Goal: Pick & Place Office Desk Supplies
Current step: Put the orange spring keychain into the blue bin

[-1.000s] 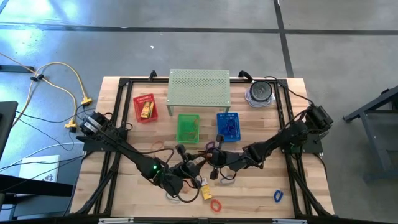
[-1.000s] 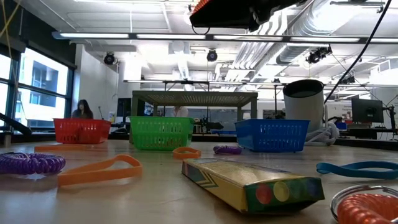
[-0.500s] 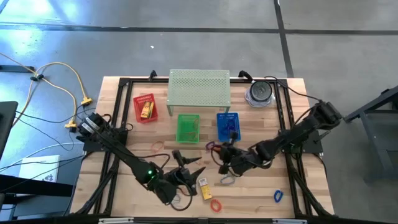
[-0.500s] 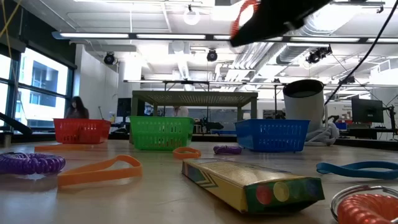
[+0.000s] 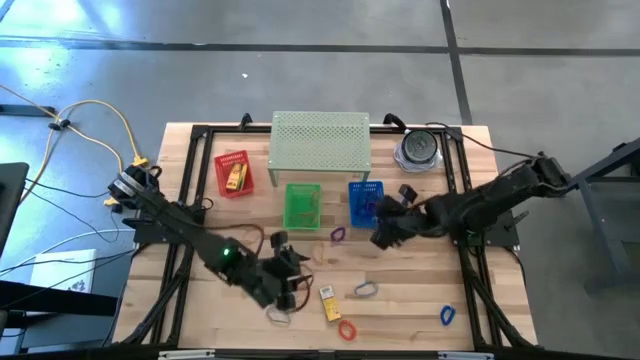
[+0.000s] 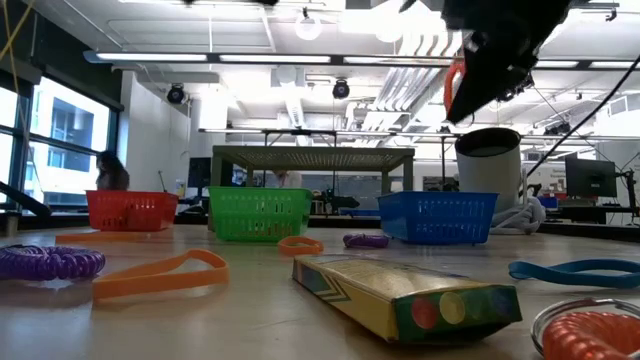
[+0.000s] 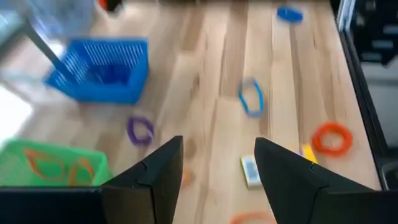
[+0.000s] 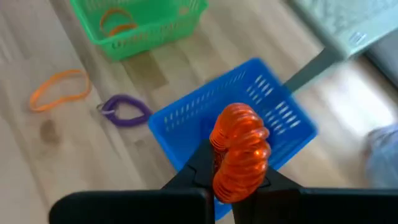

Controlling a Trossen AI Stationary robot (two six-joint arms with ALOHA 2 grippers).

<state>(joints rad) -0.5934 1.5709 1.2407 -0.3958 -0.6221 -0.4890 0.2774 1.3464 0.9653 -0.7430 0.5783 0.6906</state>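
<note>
While both arms hang over the wooden table (image 5: 200, 140), the pale green perforated shelf (image 5: 320, 143) sits at the back edge, with the red basket (image 5: 233, 173), green basket (image 5: 302, 205) and blue basket (image 5: 365, 203) in a row just in front of it. Right gripper (image 8: 231, 167) is raised just beside the blue basket, on its right, fingers clamped on an orange coiled loop (image 8: 239, 152); in the low view that loop (image 6: 455, 88) hangs well above the basket rim. Left gripper (image 7: 217, 165) hovers over the front-centre of the table, fingers apart, nothing between them. Green basket holds orange loops (image 7: 56, 167); red basket holds a yellow packet (image 5: 235, 176). Loose on the table: yellow packet (image 5: 327, 301) near the front, purple loop (image 5: 337, 235) ahead of the gap between green and blue baskets, grey-blue loop (image 5: 365, 289) beside the packet, red-orange coil (image 5: 347, 329) and blue loop (image 5: 447, 316) along the front edge, purple coil (image 6: 45, 262) at the low view's left.
</note>
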